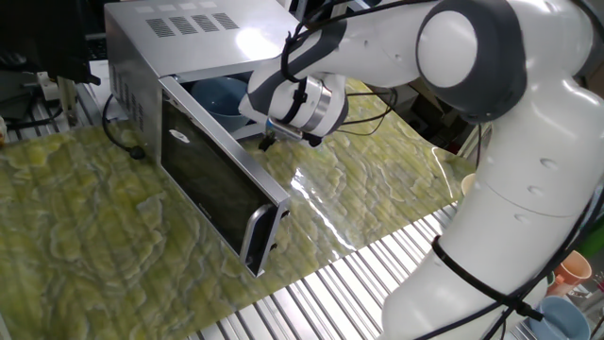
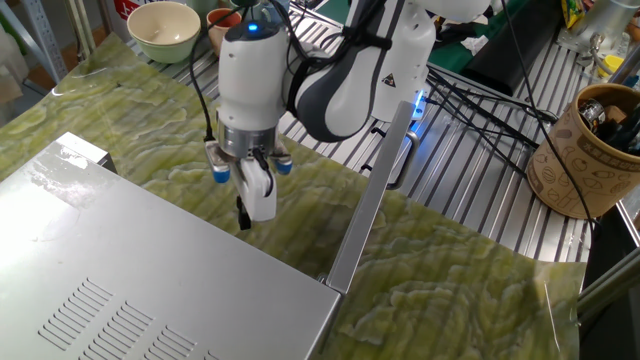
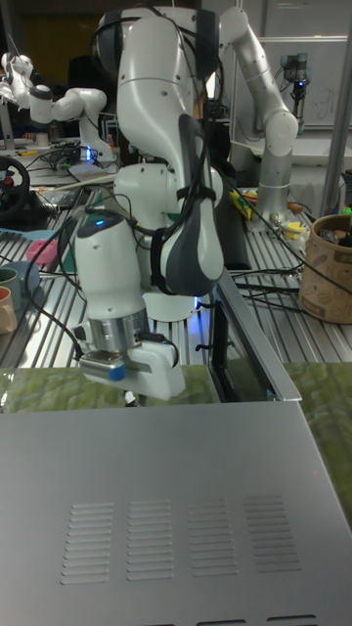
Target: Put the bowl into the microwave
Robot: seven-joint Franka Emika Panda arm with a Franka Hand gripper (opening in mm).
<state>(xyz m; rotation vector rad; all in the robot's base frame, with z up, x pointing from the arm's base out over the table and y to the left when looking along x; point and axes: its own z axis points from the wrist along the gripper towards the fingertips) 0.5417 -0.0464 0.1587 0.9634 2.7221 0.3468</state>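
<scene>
From my station I see the bowl (image 1: 219, 95) sitting inside the microwave (image 1: 179, 57), its light-blue rim showing through the cavity mouth in one fixed view. The microwave door (image 1: 219, 179) hangs wide open, swung out over the green marbled mat (image 1: 85, 217) that covers the table (image 1: 330, 283).

The gripper (image 1: 268, 143) hovers just outside the cavity opening, well away from the door's free edge, with nothing between its dark fingertips. In that view the tips look close together, but they are small and partly hidden by the wrist — I cannot tell for sure whether they are parted or closed. From the other fixed view the gripper (image 2: 242, 213) points down in front of the microwave's top edge, and only one dark finger shows clearly. In the tall fixed view the gripper (image 3: 128, 396) is plainly visible beyond the microwave's top panel.

Off to the side in the other fixed view, a cream-coloured bowl (image 2: 166, 29) stands on the slatted table near the mat's far corner — well apart from the arm's wrist.
</scene>
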